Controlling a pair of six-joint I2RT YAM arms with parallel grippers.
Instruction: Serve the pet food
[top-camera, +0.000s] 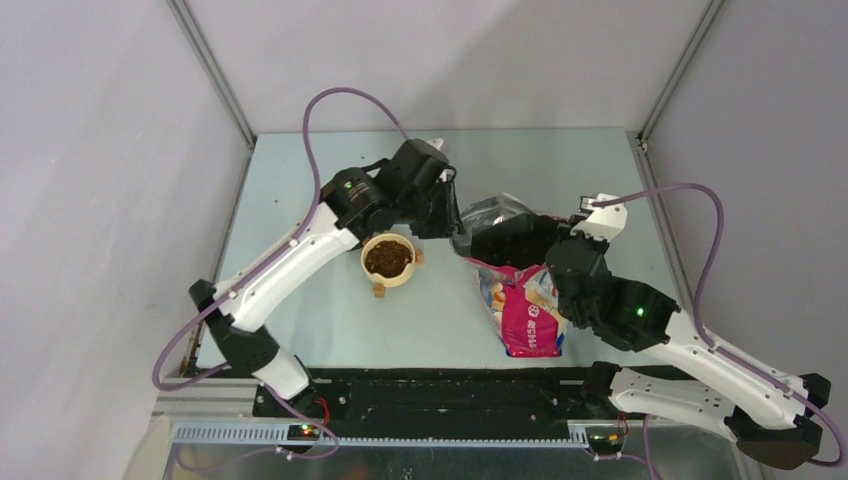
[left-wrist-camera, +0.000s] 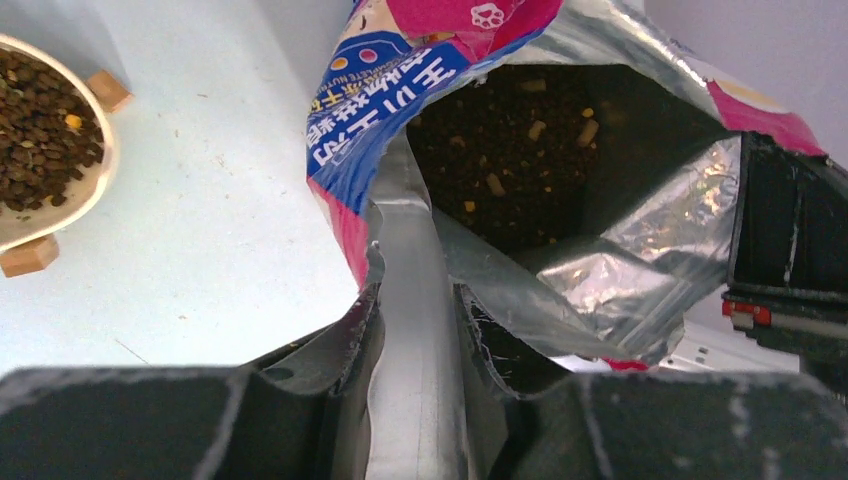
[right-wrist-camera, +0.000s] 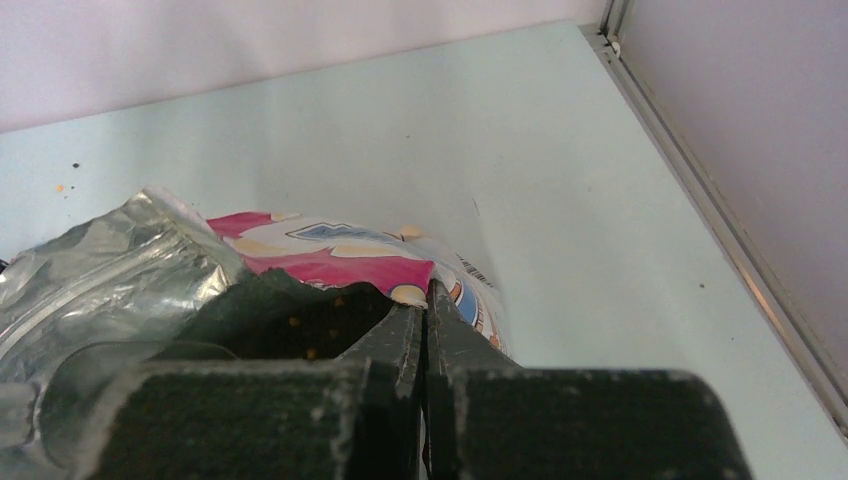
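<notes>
Pale blue table (top-camera: 560, 170), grey walls around it; the bowl (top-camera: 365, 265) sits left of centre in the top view with pet food (top-camera: 388, 258) already covering its bottom, and more of it shows inside the bag (top-camera: 530, 320) lying right of centre. Left gripper (left-wrist-camera: 415, 300) has its fingers pinched on the grey handle of a scoop at lower middle of its wrist view, and right gripper (right-wrist-camera: 425, 310) is closed nearly flat on the bag's printed edge, so I'm holding the mouth spread. I'd call serving mostly done: what's left is judging whether the portion's enough, then letting go of the bag.
</notes>
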